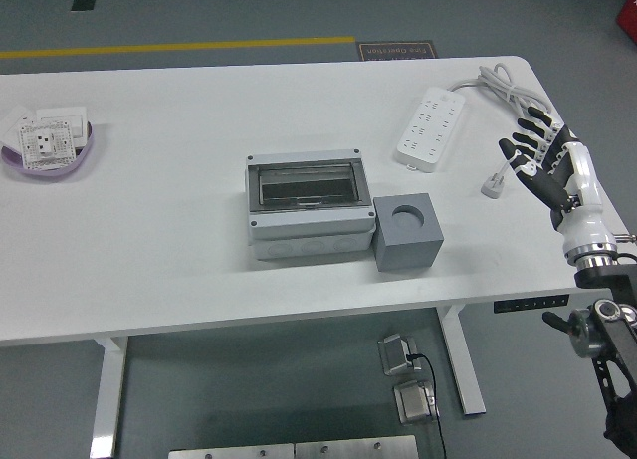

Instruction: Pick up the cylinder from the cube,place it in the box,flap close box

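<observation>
- Head view: a grey cube (407,231) with a round empty socket in its top is seen near the middle of the white table (179,250); every place below is given from this cube.
- A grey box (309,202) is set just to the cube's left, touching it or nearly so, with its clear flap lying flat over the window, so it is judged closed.
- No cylinder can be seen on the cube or anywhere else on the table; it is judged to be inside the box, though this cannot be confirmed through the flap.
- The right hand (543,156) is held well to the cube's right, above the table's right edge, with its fingers spread and nothing grasped.
- A white power strip (431,128) lies beyond and right of the cube, and its plug (494,184) lies on the table just beside the hand.
- A purple dish (45,150) of white sockets is seen far to the cube's left.
- The left arm is not visible.
- Risk: if the flap is not fully latched, the task could be counted done too early.
- Risk: the plug or cable could be caught by the spread fingers if the hand is lowered here, and the strip would then be dragged.
</observation>
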Tool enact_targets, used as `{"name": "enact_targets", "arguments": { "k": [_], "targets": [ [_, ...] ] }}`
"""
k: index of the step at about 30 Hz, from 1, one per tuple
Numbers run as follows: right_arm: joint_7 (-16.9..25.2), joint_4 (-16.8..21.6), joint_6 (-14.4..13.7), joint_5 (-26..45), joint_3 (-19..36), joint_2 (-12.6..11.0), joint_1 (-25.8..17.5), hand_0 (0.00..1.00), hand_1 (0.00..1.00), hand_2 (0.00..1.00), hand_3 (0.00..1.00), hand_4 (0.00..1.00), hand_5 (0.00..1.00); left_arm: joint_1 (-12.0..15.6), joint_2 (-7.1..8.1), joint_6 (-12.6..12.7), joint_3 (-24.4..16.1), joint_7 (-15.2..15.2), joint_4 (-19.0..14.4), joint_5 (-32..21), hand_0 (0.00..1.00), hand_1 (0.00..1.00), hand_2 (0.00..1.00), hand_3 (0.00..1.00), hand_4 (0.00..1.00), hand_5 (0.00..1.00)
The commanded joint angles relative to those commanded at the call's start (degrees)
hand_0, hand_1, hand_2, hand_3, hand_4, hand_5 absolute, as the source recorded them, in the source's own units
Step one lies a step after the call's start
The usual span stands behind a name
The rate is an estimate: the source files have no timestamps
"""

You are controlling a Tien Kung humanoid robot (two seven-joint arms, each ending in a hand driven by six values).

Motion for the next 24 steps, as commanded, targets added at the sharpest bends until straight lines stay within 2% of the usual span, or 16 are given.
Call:
{"name": "enact_targets", "arguments": {
  "k": [12,13,24],
  "targets": [
    [-2.06,0.22,2.15,-1.96,0.62,-0.27,0.25,0.800,0.772,0.834,0.871,0.886,0.334,-0.26,-0.05,-0.01,0.36,-0.12,0.00,-0.61,0.754,0.788,0.790,0.911,0.766,0.399],
    [-2.25,0.24,2.27,-2.12,0.70,-0.31,0.28,0.805,0.786,0.864,0.886,0.925,0.373,-0.28,-0.05,-0.01,0.36,-0.12,0.00,-0.63,0.754,0.788,0.790,0.911,0.766,0.401],
    [-1.73,0.16,1.50,-0.73,1.40,-0.68,0.34,0.812,0.790,0.868,0.890,0.929,0.379,-0.59,0.07,-0.11,0.38,-0.06,0.00,-0.56,0.754,0.788,0.790,0.912,0.766,0.400]
  ]
}}
